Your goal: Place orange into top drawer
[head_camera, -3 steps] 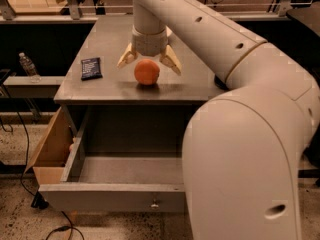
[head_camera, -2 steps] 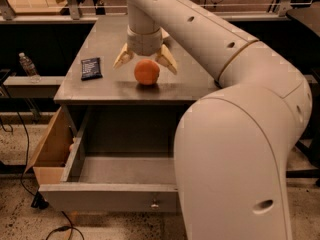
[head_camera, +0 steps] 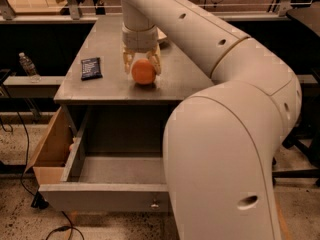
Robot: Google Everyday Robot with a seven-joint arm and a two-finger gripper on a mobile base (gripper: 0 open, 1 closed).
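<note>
The orange [head_camera: 143, 73] rests on the grey cabinet top [head_camera: 100, 86], near its front edge. My gripper [head_camera: 143, 65] comes down on it from above, and its fingers [head_camera: 127, 62] are closing around the orange on both sides. The top drawer [head_camera: 102, 198] is pulled out wide below the cabinet top. Its small metal knob [head_camera: 155, 204] is at the front, and the part of its floor that shows is bare. My large arm [head_camera: 225, 134] hides the right half of the drawer.
A dark flat packet [head_camera: 91, 67] lies on the cabinet top, left of the orange. A brown cardboard box [head_camera: 49, 149] stands on the floor against the drawer's left side. A water bottle [head_camera: 28, 65] stands on a ledge at far left. Cables run across the floor.
The fingers were spread wide on either side of the orange and are now closing in around it. The lower part of the arm has shifted a little to the left.
</note>
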